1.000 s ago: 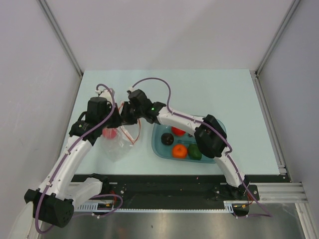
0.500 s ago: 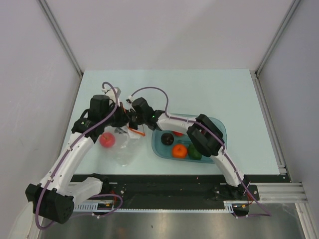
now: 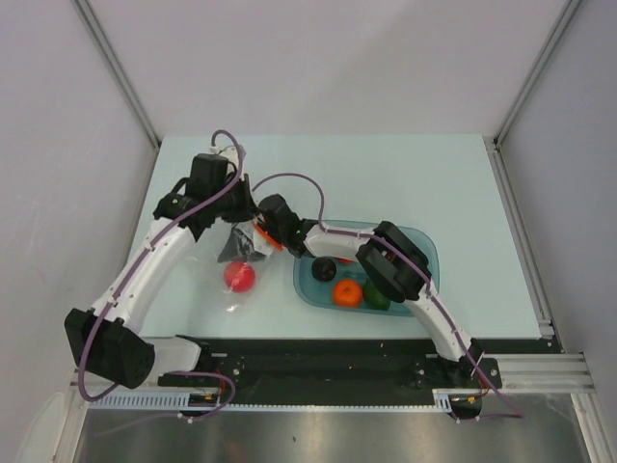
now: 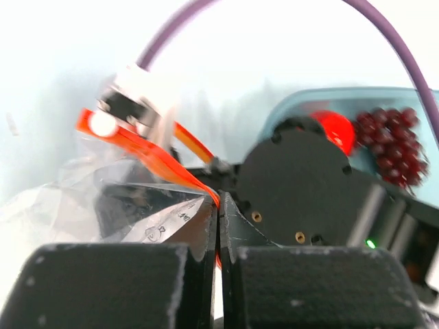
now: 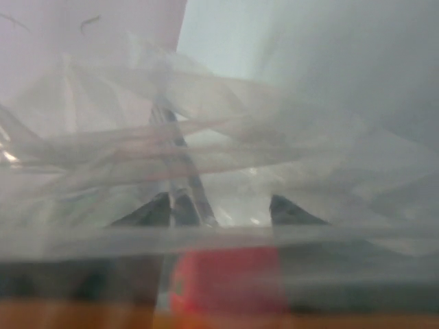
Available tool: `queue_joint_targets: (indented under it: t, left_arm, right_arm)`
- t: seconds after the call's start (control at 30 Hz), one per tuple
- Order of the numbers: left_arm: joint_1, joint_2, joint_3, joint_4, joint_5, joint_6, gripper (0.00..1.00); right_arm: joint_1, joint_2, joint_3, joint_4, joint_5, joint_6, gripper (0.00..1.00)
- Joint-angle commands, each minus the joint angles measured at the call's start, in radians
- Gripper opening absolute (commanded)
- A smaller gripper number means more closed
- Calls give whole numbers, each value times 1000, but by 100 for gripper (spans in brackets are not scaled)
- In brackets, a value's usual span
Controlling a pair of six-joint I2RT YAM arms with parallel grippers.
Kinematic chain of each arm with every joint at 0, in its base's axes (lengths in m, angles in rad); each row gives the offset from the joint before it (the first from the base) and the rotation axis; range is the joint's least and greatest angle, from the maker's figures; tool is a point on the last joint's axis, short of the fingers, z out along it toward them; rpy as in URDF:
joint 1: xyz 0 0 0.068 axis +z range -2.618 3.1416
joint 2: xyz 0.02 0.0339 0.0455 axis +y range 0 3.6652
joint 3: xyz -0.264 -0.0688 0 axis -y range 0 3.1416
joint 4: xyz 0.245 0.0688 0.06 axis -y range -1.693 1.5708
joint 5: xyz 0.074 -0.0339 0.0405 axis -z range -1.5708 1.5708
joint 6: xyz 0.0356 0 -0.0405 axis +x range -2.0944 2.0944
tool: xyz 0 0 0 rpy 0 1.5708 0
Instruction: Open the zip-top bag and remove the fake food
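Note:
The zip-top bag point(image 3: 234, 289) hangs crumpled from its orange-red zip strip point(image 3: 264, 238), left of the tub. My left gripper point(image 3: 256, 212) is shut on the strip's end; in the left wrist view its fingers point(image 4: 218, 226) pinch the strip point(image 4: 147, 152) and clear film point(image 4: 82, 205). A red round fruit point(image 3: 240, 277) lies in the bag's lower part. My right gripper point(image 3: 266, 224) is inside the bag, open. In the right wrist view its fingertips point(image 5: 223, 205) stand apart behind blurred plastic, with a red blur point(image 5: 226, 281) low between them.
A teal translucent tub point(image 3: 425, 253) sits right of the bag, holding a dark fruit point(image 3: 324, 269), an orange point(image 3: 347, 291) and a green one point(image 3: 377, 297). The left wrist view shows a red fruit point(image 4: 334, 130) and dark-red grapes point(image 4: 391, 144) in it. Grey walls enclose the table.
The right gripper has opened inside the bag. The left gripper has moved back and right, pulling the bag's mouth up. The red fruit has shifted right and toward the near edge.

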Motion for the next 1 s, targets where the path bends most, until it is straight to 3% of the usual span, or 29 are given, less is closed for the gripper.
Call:
queue_joint_targets:
  t: [0.0,0.1,0.2,0.27,0.5,0.7,0.9,0.93,0.97]
  left_arm:
    - [-5,22,77,-53,-135,7,0]
    - [-3,16,56,-59,-193,4,0]
    - [-5,23,40,-67,-206,0,0]
    - [-5,14,13,-40,-190,-13,0]
    - [-5,2,-21,-7,-155,-28,0]
    - [-5,-35,-64,3,-140,-31,0]
    - [-5,-84,-102,-7,-207,-30,0]
    - [-5,-107,-110,-7,-236,-25,0]
    - [-5,-118,-125,-7,-250,-20,0]
  right_arm:
    - [2,-12,2,-118,48,-154,78]
    - [3,-24,17,-239,78,-258,87]
    - [8,-15,17,-255,50,-297,91]
    - [20,6,34,-242,-4,-298,93]
    - [57,80,118,-270,18,-256,100]
    - [49,114,98,-227,-8,-200,99]
    - [20,83,107,-210,-4,-140,71]
    - [14,77,117,-210,-5,-133,55]
    - [5,66,135,-213,-4,-117,47]
